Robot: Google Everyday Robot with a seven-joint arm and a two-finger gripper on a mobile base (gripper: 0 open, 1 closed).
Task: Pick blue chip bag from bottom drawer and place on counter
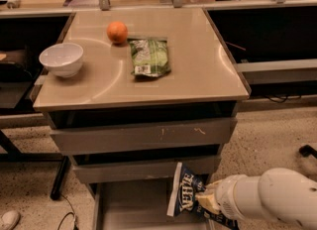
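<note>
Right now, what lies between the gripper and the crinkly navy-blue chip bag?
Nothing: the camera view shows the gripper closed on the navy-blue chip bag, above the grey metal bottom drawer.

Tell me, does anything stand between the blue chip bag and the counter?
Yes: the middle drawer front, the top drawer front and the counter edge sit above the blue chip bag, which the tool holds above the bottom drawer.

Gripper [206, 202] with bag [183, 197] over bottom drawer [131, 209]
</note>
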